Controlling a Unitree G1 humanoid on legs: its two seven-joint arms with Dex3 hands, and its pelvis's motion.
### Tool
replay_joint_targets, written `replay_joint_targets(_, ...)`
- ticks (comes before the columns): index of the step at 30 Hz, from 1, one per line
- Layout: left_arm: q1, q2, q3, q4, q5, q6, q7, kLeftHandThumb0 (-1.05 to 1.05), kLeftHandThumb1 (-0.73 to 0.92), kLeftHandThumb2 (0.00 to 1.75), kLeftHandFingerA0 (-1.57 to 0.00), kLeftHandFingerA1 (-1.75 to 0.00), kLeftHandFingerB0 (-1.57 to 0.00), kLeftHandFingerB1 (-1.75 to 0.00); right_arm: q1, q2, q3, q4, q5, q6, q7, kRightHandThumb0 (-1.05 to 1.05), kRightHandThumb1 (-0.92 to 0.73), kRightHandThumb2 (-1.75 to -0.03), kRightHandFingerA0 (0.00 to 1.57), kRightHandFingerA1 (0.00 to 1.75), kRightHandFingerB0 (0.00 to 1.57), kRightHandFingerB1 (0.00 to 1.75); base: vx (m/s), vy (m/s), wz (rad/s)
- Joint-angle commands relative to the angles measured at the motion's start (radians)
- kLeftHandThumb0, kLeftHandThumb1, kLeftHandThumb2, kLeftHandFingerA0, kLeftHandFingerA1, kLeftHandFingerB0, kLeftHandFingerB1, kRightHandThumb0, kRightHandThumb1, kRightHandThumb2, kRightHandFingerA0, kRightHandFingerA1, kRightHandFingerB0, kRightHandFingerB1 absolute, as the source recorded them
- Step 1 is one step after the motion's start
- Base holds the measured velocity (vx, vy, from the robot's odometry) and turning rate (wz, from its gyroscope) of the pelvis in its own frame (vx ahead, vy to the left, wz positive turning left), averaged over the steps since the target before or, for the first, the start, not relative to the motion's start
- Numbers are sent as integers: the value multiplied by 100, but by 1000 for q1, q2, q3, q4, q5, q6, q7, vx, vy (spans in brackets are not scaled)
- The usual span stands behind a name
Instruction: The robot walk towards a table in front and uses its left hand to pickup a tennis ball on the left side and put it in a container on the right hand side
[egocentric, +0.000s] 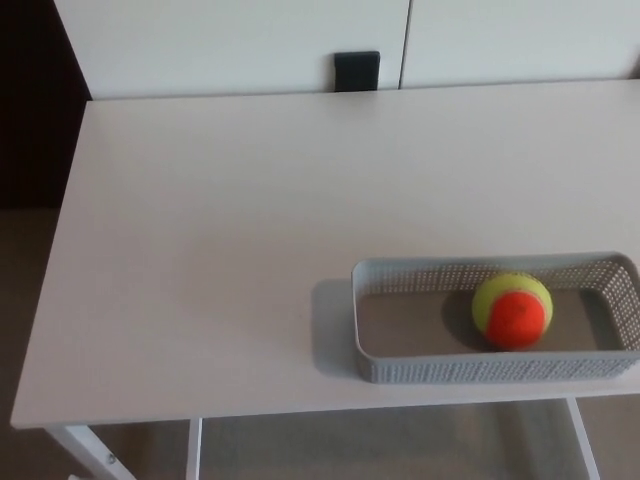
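A yellow and orange tennis ball (513, 309) lies inside a grey perforated container (420, 368) at the front right of the white table (220, 230). The ball rests toward the container's right half, close to its front wall. Neither of my hands shows in the head view.
The table's front edge runs just below the container, with white legs (85, 450) under it. A white wall with a small black plate (357, 70) stands behind the table. Dark floor lies to the left.
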Motion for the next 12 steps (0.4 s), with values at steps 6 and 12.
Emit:
replay_joint_targets(6, -50, 91, -111, 139, 39, -2, 120, -49, 52, 56, -14, -37, -18, -31, -59, -5, -46, 115, 35, -43, -15, 3, -89, -72, 2, 40, 9, 30, 0, 0, 0)
replay_joint_targets(12, -23, 96, -104, 169, -15, -25, 97, -30, 38, 91, -2, -51, 0, -48, -24, -17, -37, 119, 28, -75, -11, 4, -90, -71, 2, 41, 8, 32, 0, 0, 0)
